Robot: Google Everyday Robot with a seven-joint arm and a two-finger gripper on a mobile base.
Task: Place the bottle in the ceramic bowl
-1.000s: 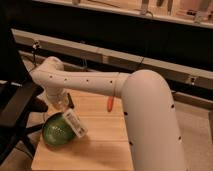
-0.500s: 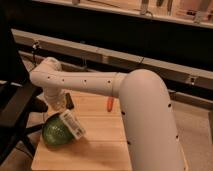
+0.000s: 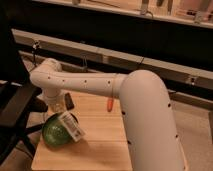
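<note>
The white arm reaches across the wooden table (image 3: 95,145), its gripper (image 3: 59,107) poised over the green ceramic bowl (image 3: 56,134) at the near left corner. The bottle (image 3: 71,126), white-labelled and tilted, lies on the bowl's rim. Whether the jaws grip it, I cannot tell. Release and withdrawal look next.
</note>
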